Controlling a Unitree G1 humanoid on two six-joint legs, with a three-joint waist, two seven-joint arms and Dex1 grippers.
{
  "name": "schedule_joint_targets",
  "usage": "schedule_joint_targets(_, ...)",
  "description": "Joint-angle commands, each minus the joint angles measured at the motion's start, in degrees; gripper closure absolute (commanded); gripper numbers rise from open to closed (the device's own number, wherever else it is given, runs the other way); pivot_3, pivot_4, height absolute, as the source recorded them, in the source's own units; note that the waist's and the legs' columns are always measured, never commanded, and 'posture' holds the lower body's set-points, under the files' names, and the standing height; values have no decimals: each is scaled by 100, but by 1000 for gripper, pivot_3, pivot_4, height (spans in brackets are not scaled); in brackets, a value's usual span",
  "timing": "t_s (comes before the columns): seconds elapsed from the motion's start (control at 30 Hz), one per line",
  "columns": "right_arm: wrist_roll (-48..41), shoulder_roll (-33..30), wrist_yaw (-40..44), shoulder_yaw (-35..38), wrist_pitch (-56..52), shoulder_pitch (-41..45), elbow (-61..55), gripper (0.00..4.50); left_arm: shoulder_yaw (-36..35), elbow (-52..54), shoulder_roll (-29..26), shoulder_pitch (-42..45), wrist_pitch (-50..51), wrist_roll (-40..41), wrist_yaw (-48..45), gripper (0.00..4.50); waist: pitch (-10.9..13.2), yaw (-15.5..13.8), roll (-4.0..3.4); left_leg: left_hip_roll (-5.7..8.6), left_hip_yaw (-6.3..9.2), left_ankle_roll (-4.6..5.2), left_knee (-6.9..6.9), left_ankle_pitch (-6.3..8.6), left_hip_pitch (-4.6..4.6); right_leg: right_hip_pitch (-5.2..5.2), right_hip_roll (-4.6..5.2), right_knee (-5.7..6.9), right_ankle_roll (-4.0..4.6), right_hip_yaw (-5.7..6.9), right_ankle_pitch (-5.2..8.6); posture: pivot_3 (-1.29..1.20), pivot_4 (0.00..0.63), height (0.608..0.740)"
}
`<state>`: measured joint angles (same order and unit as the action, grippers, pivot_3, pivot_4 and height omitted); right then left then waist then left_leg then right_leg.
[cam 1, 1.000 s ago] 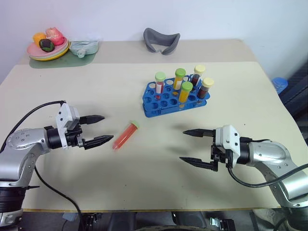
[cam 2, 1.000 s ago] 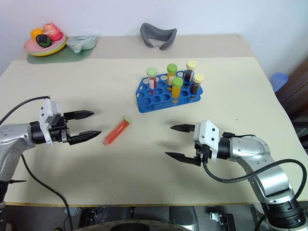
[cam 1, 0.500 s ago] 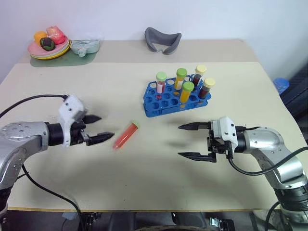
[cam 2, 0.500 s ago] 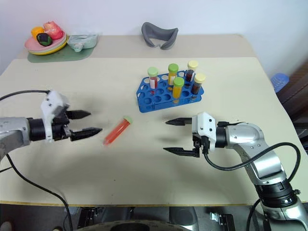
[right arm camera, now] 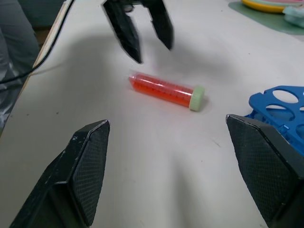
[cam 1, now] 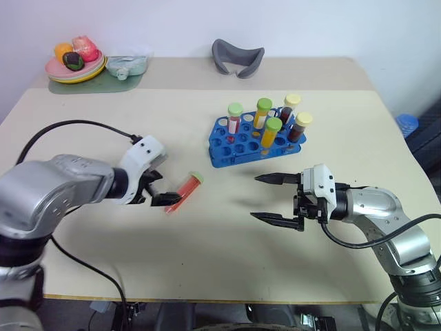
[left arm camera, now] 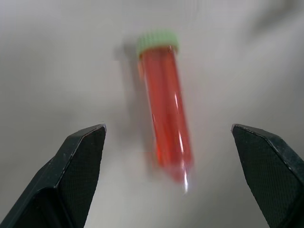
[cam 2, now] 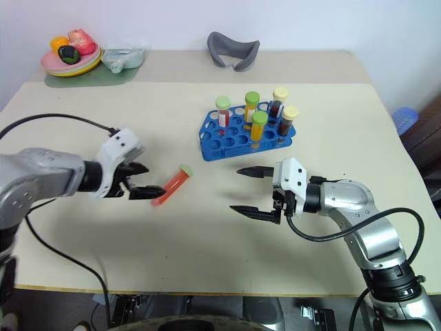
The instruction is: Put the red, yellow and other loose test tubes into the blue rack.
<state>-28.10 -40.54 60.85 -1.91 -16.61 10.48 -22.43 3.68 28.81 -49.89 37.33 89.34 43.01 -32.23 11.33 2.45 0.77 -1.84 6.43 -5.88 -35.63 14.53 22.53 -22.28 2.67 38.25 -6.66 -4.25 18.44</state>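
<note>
A red-orange tube (cam 1: 182, 192) with a pale green cap lies flat on the beige table (cam 1: 96, 124) left of centre in the head view, cap toward the upper right. The left gripper (cam 1: 160, 196) sits at the tube's lower end, fingers spread wide on either side of it without touching it. The blue rack (cam 1: 252, 138) stands right of centre in the upper half, well apart from the tube, with five capped tubes upright in it and most of its holes free. The right gripper (cam 1: 275, 198) hovers at lower right below the rack, its fingers wide apart and holding nothing. Bare tabletop lies between the two grippers and along the near edge.
</note>
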Motion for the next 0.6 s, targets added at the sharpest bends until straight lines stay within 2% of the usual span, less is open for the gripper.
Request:
schedule_joint_targets(0.03,-3,-31,-9,132,102,51,-95,520,303,-364,185,434,316,86,516,123,0,27,0,0,0,0,0,0,-1,-1,0,1,0,-1,0,0,150,740)
schedule_joint_targets(0.2,-1,-50,-54,203,100,55,-103,520,567,-1001,213,817,316,636,1183,123,1,20,1,-1,2,0,-1,0,-3,-5,-1,10,0,-2,0,0,150,740)
schedule_joint_targets(0.27,-2,-55,-68,219,104,18,-128,520,932,-1079,86,1048,316,660,1405,123,2,6,4,-1,2,0,-5,0,-2,-4,0,10,0,-2,0,0,150,740)
schedule_joint_targets(0.6,-3,-122,-349,329,15,-235,-457,520,1306,-1900,631,1613,316,1285,2042,123,2,11,4,1,2,-1,-14,0,1,-5,1,16,-1,-1,0,0,150,740)
